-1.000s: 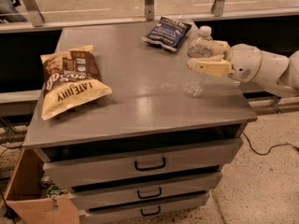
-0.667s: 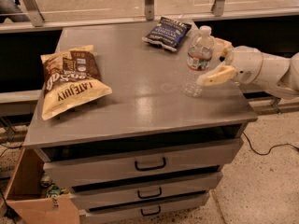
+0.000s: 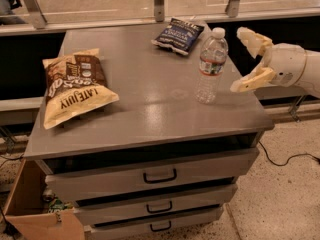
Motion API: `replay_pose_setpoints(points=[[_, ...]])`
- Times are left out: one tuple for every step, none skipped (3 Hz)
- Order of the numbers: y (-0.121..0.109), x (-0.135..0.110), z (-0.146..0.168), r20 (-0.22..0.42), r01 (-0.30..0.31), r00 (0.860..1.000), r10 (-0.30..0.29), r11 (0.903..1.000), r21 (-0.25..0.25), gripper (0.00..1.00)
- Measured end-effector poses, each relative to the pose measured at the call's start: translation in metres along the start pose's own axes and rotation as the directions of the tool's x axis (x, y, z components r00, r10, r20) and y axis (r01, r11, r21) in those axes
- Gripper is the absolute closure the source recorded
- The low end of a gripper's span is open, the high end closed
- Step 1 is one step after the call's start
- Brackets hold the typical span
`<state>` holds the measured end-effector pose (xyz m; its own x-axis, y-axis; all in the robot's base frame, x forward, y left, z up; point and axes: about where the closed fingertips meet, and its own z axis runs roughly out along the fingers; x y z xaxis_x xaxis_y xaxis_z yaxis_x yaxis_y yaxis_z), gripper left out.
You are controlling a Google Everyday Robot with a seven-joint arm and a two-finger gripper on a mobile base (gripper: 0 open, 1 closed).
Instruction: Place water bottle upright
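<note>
**On the cabinet's top, right side: water bottle upright, gripper apart**

Item 1. Water bottle (image 3: 211,66). It stands on its base on the cabinet (image 3: 150,114), towards the right edge of the top as viewed and about midway from front to back. The white cap is uppermost and the body is vertical. It touches nothing but the top. The body is clear ribbed plastic with a narrow label band high on it. The fill level cannot be read.

- Handling, as judged: light and thin-walled, likely to dent under a hard squeeze. It is tall for its small base, so a sideways nudge could tip it.
- The ribs should give some grip, while the label band is probably slicker.
- Best hold: across the ribbed body just below the band, with moderate force. The cap is too narrow and too high to steady the bottle.

Item 2. Gripper (image 3: 237,60). It hangs in the air just off the cabinet's right edge, level with the bottle's upper half. The two fingers are spread wide, one at the back and one at the front, with nothing between them. It is just beside the bottle and clear of it.

Item 3. Brown chip bag (image 3: 75,86), lying flat on the left part of the cabinet's top.

Item 4. Blue snack bag (image 3: 178,34), lying at the rear of the cabinet's top.

Item 5. Cardboard box (image 3: 30,209), on the floor at the cabinet's lower left.

Status, as judged: the bottle already stands as the task asks.
</note>
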<state>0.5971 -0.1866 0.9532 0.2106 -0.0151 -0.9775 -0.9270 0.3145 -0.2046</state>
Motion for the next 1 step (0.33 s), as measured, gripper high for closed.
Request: replay_pose_setpoints(points=[[-0.0036, -0.0205, -0.0563, -0.095, 0.050, 0.995, -0.042, 0.9952, 0.084, 0.00]])
